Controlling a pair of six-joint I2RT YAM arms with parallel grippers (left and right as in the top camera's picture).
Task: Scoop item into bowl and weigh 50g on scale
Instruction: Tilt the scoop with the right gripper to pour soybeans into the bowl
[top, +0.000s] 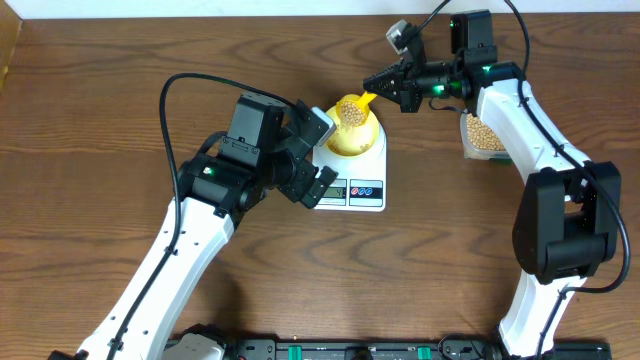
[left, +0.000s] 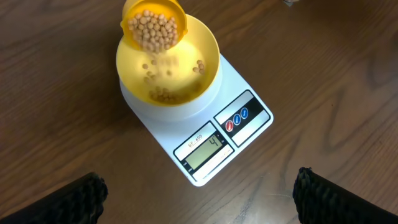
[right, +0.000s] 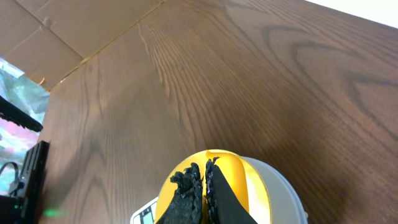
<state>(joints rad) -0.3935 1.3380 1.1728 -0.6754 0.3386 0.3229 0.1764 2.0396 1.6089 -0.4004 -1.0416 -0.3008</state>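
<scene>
Right hand (top: 381, 88) is clamped shut on the handle of the yellow scoop (left: 154, 25), finger pads (right: 198, 186) pinched together on it. The scoop is tilted over the bowl (left: 208, 59), which sits on the scale (left: 249, 118) at the end away from the display. Beans (left: 152, 31) are in three places: a heap in the scoop, a thin scatter on the bowl floor with a few blurred in the air under the scoop lip, and the rest in the clear tub (top: 485, 135), off to the scale's side and half hidden by my right arm. Display looks like 4, so I judge we're far short of 50. Left hand (top: 322, 155) hangs open just beside the scale's display end, holding nothing. Handling: the beans look hard, round and smooth, so they should roll and bounce. I'd tip slowly with the lip low inside the rim and trickle near target, since each bean adds very little. The scoop looks like stiff, light plastic; a grip far back on the handle gives good tilt control, but it may twist if it slips. The bowl looks light and may skate on the smooth scale top. If it needs moving, take it by the rim and don't lean on the scale.
</scene>
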